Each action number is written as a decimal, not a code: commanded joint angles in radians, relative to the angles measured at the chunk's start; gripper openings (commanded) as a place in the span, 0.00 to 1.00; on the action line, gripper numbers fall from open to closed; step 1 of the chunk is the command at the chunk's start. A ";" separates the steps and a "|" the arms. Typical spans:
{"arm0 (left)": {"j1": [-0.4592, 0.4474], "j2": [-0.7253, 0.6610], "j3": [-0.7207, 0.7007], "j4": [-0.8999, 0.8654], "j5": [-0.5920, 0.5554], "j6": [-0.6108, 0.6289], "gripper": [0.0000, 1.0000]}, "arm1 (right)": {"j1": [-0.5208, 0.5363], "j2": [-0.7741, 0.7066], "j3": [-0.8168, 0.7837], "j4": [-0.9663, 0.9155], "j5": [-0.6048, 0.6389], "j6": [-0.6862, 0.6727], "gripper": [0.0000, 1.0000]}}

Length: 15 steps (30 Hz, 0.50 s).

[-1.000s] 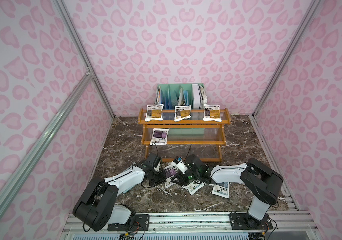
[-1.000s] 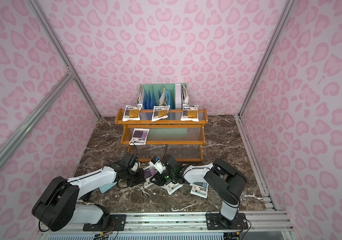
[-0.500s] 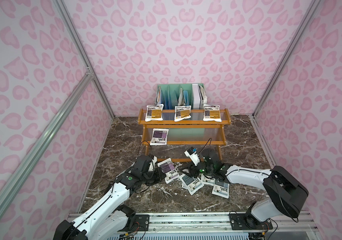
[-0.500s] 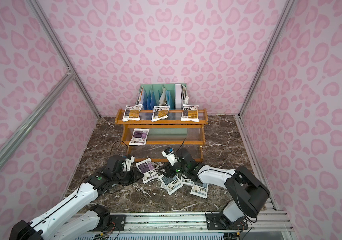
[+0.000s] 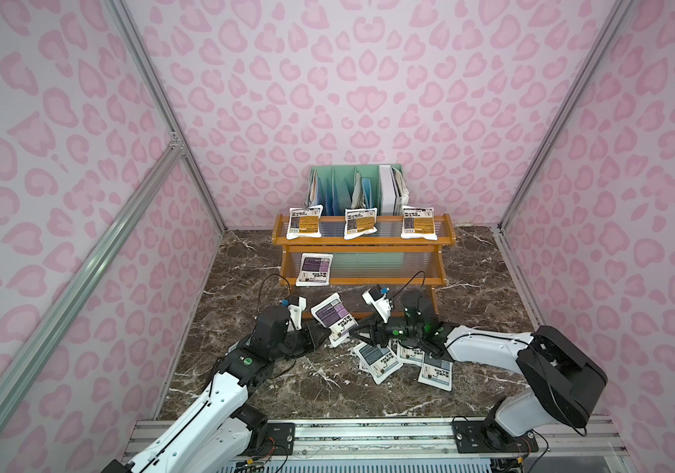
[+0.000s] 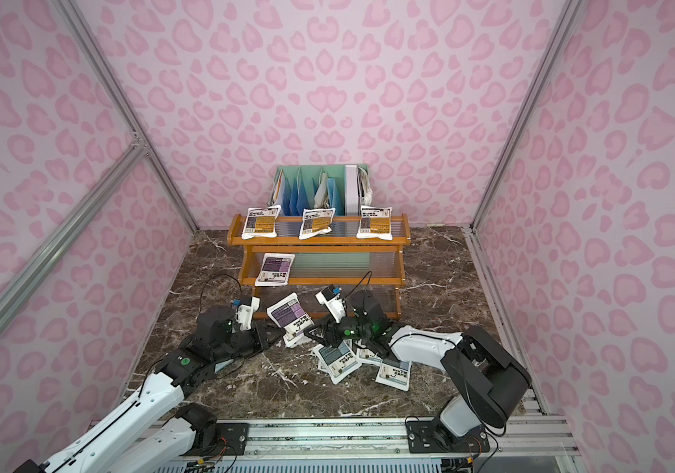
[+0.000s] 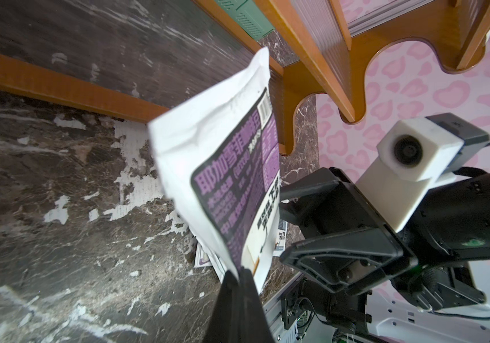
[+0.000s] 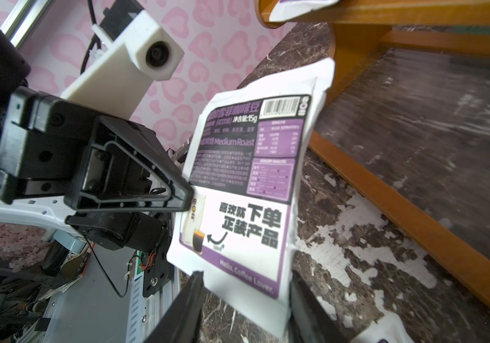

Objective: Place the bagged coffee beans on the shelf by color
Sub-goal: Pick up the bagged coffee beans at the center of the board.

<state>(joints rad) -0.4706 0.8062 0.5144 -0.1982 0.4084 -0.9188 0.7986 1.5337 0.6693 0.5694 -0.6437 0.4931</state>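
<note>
Left gripper (image 7: 239, 271) pinches a white purple-label pouch (image 5: 332, 315), right gripper (image 8: 245, 285) spread at its edge. Shelf (image 5: 362, 241): three orange pouches (image 5: 360, 223) on top, another purple pouch (image 5: 314, 268) mid-tier at 9 o'clock.

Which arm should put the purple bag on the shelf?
Probably right: the left fingers hold the purple bag out to it, close to the shelf. The right fingers stand open.

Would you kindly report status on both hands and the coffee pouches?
Left hand shut on purple pouch, lifted. Right hand open, straddling it. Three orange pouches on shelf top, second purple pouch on middle tier. Nothing seen blocking shelf.
</note>
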 commanded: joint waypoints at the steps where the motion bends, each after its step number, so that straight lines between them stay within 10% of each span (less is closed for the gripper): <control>1: 0.000 0.001 0.005 0.051 0.018 -0.008 0.00 | 0.002 -0.003 0.010 0.065 -0.038 0.009 0.35; 7: 0.001 0.012 0.020 -0.030 -0.032 0.017 0.00 | 0.003 -0.026 -0.003 0.046 0.001 -0.002 0.02; 15: 0.001 0.007 0.055 -0.263 -0.308 -0.028 0.50 | -0.009 -0.089 -0.028 0.003 0.103 -0.016 0.00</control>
<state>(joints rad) -0.4698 0.8200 0.5621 -0.3485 0.2390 -0.9154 0.7967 1.4612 0.6407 0.5770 -0.5930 0.4923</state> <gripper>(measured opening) 0.483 0.085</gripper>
